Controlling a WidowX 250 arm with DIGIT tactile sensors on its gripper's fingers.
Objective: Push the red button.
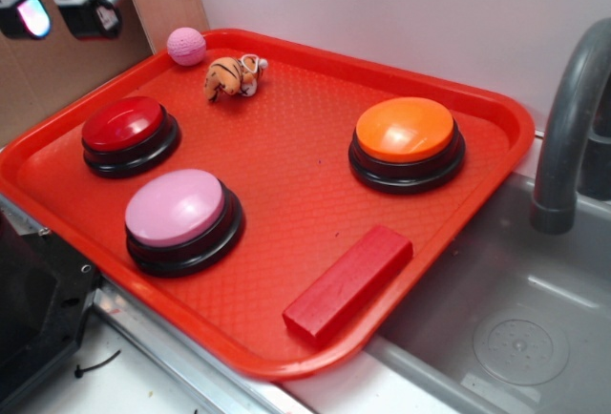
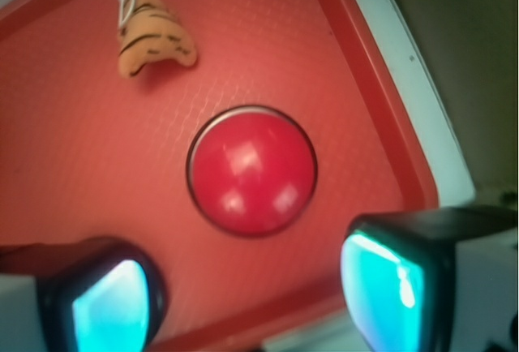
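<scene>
Red button (image 1: 123,124), glossy dark-red dome on black round base, far-left of tray (image 1: 286,195), beside pink button (image 1: 176,207), tiger toy (image 1: 229,76) behind, gripper (image 1: 62,9) above tray's left corner, fingers spread, nothing between them

I see the dark-red button (image 1: 123,124) on its black base. The tray (image 1: 286,175) is red; the toy (image 1: 232,76) is orange with dark stripes.

Orange button (image 1: 405,129), pink button (image 1: 176,207), red block (image 1: 347,282), pink ball (image 1: 186,46), striped toy (image 1: 229,76), perhaps tiger, on red tray (image 1: 496,113)
</scene>
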